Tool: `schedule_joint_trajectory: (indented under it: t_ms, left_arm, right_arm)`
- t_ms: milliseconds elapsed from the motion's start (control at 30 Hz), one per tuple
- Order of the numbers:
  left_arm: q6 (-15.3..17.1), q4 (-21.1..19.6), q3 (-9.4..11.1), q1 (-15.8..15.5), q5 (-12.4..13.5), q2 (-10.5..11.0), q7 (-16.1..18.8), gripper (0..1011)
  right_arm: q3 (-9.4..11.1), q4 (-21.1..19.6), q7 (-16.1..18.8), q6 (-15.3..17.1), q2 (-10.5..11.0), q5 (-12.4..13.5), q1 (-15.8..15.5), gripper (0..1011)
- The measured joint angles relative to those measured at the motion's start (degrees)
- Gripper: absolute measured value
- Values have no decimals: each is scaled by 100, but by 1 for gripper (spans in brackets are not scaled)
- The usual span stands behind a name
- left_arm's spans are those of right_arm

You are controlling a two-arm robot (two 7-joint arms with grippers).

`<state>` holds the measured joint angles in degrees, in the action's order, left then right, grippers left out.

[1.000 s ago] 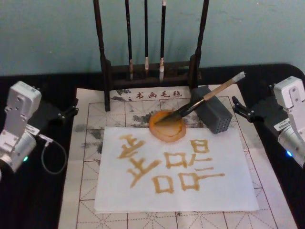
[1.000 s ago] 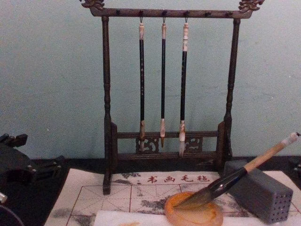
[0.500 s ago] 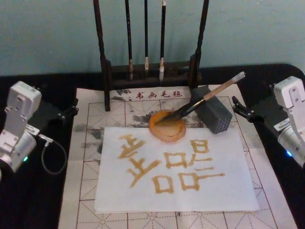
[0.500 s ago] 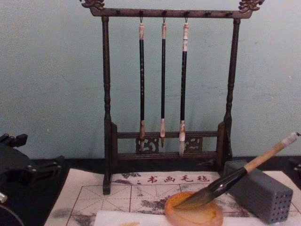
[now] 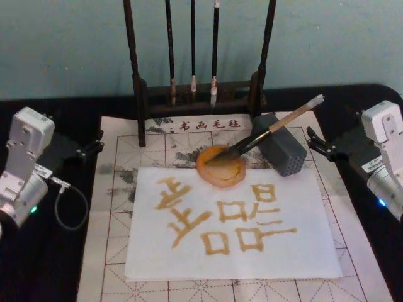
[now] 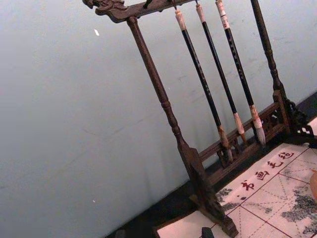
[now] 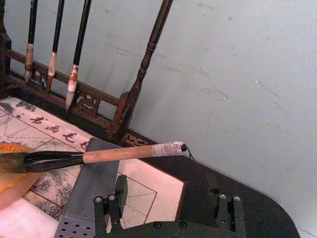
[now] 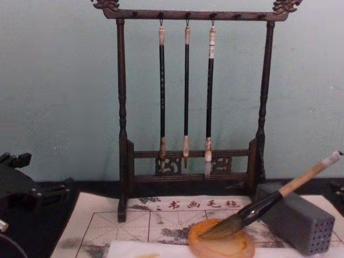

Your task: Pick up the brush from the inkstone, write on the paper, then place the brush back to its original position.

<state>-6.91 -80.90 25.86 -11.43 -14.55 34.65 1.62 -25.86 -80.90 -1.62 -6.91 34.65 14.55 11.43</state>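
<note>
Your brush lies with its bristles in the inkstone, shaft propped on the grey block, likely for easy grasping. Right of the inkstone, your right end effector gapes wide and empty. So does the left end effector, far left of it.

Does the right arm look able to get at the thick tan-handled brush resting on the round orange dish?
Probably yes: the thick tan-handled brush leans on the grey perforated block, pale end toward the open right gripper, nothing standing between them.

Thick tan-shafted brush tilted, bristles resting in round amber inkstone, white paper just beside it bearing amber-brown brushed characters
</note>
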Motion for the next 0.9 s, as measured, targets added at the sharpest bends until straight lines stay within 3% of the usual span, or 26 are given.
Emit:
schedule_joint_trajectory:
  t_ms: [533, 700, 900]
  left_arm:
    - [0, 0, 0, 0, 0, 0, 0, 1001]
    - [0, 0, 0, 0, 0, 0, 0, 1001]
    - [0, 0, 0, 0, 0, 0, 0, 1001]
  right_arm:
    - [0, 0, 0, 0, 0, 0, 0, 1003]
    - [93, -59, 46, 12, -18, 22, -70, 1002]
    - [325, -299, 305, 172, -19, 394, -274, 1003]
